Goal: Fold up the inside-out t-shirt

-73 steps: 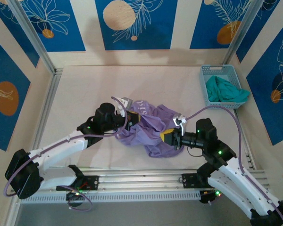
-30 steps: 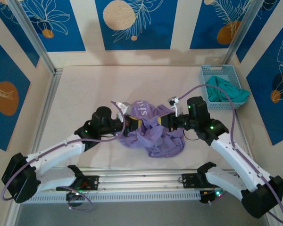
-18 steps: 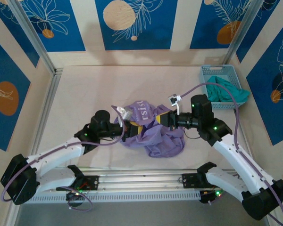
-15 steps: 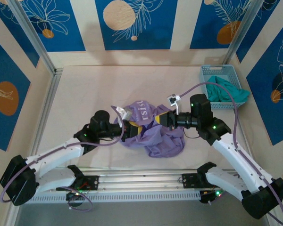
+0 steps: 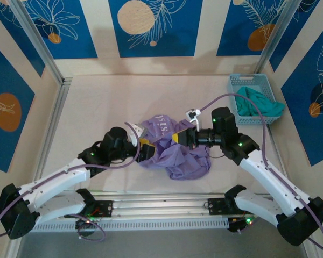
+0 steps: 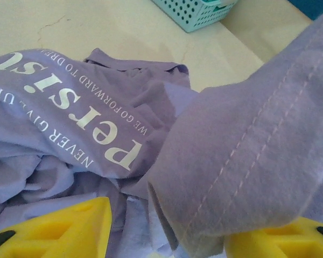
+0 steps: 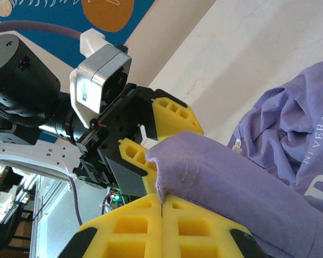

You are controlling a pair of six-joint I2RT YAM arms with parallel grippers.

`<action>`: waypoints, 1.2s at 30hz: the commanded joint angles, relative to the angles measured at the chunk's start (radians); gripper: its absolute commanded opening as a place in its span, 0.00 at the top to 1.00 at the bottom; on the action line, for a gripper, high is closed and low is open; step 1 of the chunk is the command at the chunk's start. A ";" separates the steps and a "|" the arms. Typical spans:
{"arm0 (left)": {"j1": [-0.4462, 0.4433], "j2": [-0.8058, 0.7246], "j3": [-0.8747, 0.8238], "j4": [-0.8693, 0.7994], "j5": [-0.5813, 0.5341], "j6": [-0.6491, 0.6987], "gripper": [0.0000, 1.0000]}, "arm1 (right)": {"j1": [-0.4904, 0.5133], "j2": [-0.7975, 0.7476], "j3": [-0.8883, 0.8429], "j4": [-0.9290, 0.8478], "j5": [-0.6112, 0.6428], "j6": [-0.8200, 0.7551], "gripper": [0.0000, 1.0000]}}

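Lavender t-shirt (image 5: 180,158) is seen from above lying crumpled near the middle of the table (image 5: 107,102), with white lettering turned up on its far-left part. The left gripper (image 5: 147,150) is held at its left edge and the right gripper (image 5: 176,138) at its upper part, the two brought close together. A teal garment (image 5: 257,103) is piled in a light blue basket (image 5: 233,99) at the far right of the table, well apart from the t-shirt.

In the left wrist view, the two yellow fingers (image 6: 59,228) are seen spread, one at the lower left and one at the lower right. A stitched hem of the t-shirt is draped over the right-hand one. The printed lettering is laid across the crumpled cloth beyond.

In the right wrist view, the yellow fingers (image 7: 129,226) are pressed together, and a folded edge of the t-shirt is pinched between them. The cloth is drawn from that grip to the right, where the rest is heaped on the table with a small white tag (image 7: 237,144) showing. Just beyond the pinched edge the left gripper is faced, its jaws parted.
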 commanded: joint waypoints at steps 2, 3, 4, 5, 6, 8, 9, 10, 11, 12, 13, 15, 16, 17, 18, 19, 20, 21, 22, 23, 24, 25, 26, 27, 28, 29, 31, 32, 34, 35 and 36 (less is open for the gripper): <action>-0.044 -0.001 0.090 -0.201 -0.217 -0.009 0.44 | 0.038 -0.006 0.022 0.011 0.099 0.019 0.99; -0.055 -0.009 0.101 -0.238 -0.255 -0.019 0.44 | 0.044 -0.007 0.024 0.009 0.123 0.021 0.99; -0.066 -0.025 0.109 -0.278 -0.285 -0.031 0.43 | 0.051 -0.009 0.025 0.009 0.145 0.023 0.99; -0.079 -0.040 0.112 -0.303 -0.302 -0.039 0.43 | 0.057 -0.008 0.026 0.008 0.164 0.026 1.00; -0.093 -0.061 0.110 -0.318 -0.304 -0.049 0.43 | 0.065 -0.006 0.027 0.009 0.180 0.027 1.00; -0.116 -0.091 0.101 -0.322 -0.278 -0.067 0.46 | 0.074 0.004 0.030 0.010 0.200 0.028 1.00; -0.125 -0.094 0.098 -0.311 -0.250 -0.072 0.49 | 0.076 0.010 0.032 0.012 0.201 0.027 1.00; -0.135 -0.092 0.096 -0.300 -0.224 -0.077 0.53 | 0.079 0.015 0.035 0.015 0.205 0.027 1.00; -0.142 -0.084 0.098 -0.289 -0.205 -0.077 0.55 | 0.082 0.017 0.038 0.018 0.204 0.026 1.00; -0.148 -0.070 0.101 -0.275 -0.187 -0.075 0.58 | 0.085 0.021 0.039 0.023 0.206 0.026 1.00; -0.153 -0.054 0.106 -0.261 -0.178 -0.069 0.61 | 0.087 0.024 0.041 0.024 0.207 0.024 1.00; -0.154 -0.026 0.112 -0.237 -0.179 -0.056 0.64 | 0.090 0.027 0.042 0.025 0.207 0.022 1.00; -0.154 -0.013 0.114 -0.227 -0.181 -0.047 0.66 | 0.090 0.028 0.044 0.023 0.208 0.020 1.00; -0.154 -0.002 0.119 -0.224 -0.186 -0.041 0.66 | 0.091 0.030 0.046 0.020 0.209 0.018 1.00; -0.156 0.010 0.123 -0.222 -0.192 -0.037 0.67 | 0.090 0.028 0.049 0.015 0.210 0.015 1.00; -0.154 0.020 0.125 -0.217 -0.194 -0.034 0.67 | 0.090 0.027 0.051 0.010 0.212 0.013 1.00; -0.155 0.026 0.124 -0.211 -0.191 -0.032 0.67 | 0.091 0.027 0.051 0.008 0.214 0.011 1.00; -0.155 0.034 0.123 -0.200 -0.184 -0.030 0.67 | 0.090 0.025 0.051 0.005 0.216 0.009 1.00; -0.155 0.042 0.121 -0.189 -0.181 -0.028 0.66 | 0.090 0.023 0.051 0.005 0.215 0.008 1.00; -0.154 0.049 0.121 -0.183 -0.181 -0.027 0.65 | 0.090 0.023 0.051 0.005 0.215 0.007 1.00; -0.155 0.059 0.124 -0.178 -0.186 -0.024 0.65 | 0.091 0.023 0.051 0.006 0.214 0.008 1.00; -0.155 0.066 0.127 -0.179 -0.194 -0.022 0.65 | 0.090 0.023 0.051 0.007 0.213 0.007 1.00; -0.154 0.071 0.128 -0.175 -0.197 -0.017 0.66 | 0.091 0.023 0.051 0.005 0.212 0.006 1.00; -0.154 0.073 0.130 -0.169 -0.203 -0.013 0.68 | 0.090 0.022 0.048 0.005 0.212 0.005 1.00; -0.154 0.073 0.130 -0.160 -0.206 -0.012 0.72 | 0.092 0.023 0.047 0.005 0.212 0.004 1.00; -0.154 0.073 0.130 -0.150 -0.207 -0.010 0.75 | 0.092 0.022 0.045 0.003 0.214 0.002 1.00; -0.153 0.069 0.130 -0.135 -0.205 -0.006 0.84 | 0.092 0.020 0.043 -0.005 0.226 -0.006 1.00; -0.154 0.067 0.130 -0.132 -0.201 -0.007 0.88 | 0.092 0.018 0.043 -0.010 0.234 -0.011 1.00; -0.154 0.056 0.130 -0.130 -0.181 -0.008 0.96 | 0.096 0.013 0.048 -0.027 0.263 -0.036 1.00; -0.153 0.047 0.130 -0.133 -0.168 -0.012 1.00 | 0.097 0.011 0.053 -0.036 0.274 -0.051 1.00; -0.150 0.027 0.128 -0.135 -0.150 -0.023 1.00 | 0.099 0.005 0.061 -0.051 0.301 -0.077 1.00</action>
